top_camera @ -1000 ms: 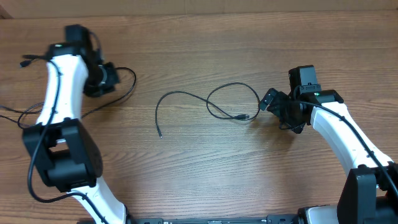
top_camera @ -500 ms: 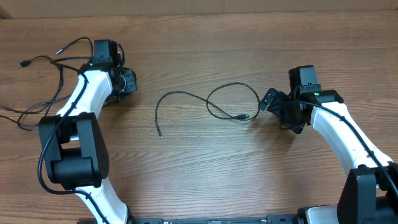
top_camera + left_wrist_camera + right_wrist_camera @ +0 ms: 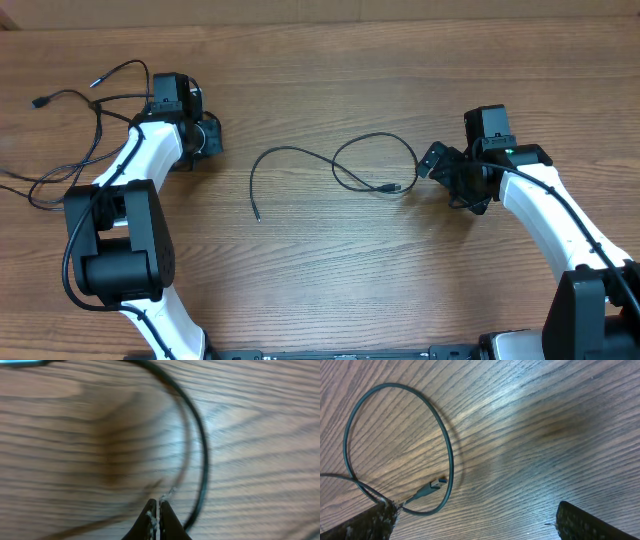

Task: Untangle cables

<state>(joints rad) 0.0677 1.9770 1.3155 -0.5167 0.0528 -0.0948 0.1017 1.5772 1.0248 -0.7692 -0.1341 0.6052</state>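
Overhead view, upper left: tangled cables (image 3: 62, 135) lie on the table (image 3: 320, 290), their strands fanning toward the left edge, one ending in a small plug (image 3: 37, 101). Just right of them stands the left gripper (image 3: 158, 506). In the left wrist view its fingers (image 3: 150, 519) are pressed together at bottom centre with nothing seen between them. A blurred black cable (image 3: 202, 455) arcs past just right of the tips; contact cannot be told.

Centre: a single loose cable (image 3: 290, 151) runs from a free end at lower left up and rightward into a loop (image 3: 375, 140). Its silver-tipped plug (image 3: 434, 486) lies inside the loop.

Right of centre: the right gripper (image 3: 475, 517) is near the loop, its fingers (image 3: 372, 521) spread wide at the lower corners of the right wrist view, holding nothing.
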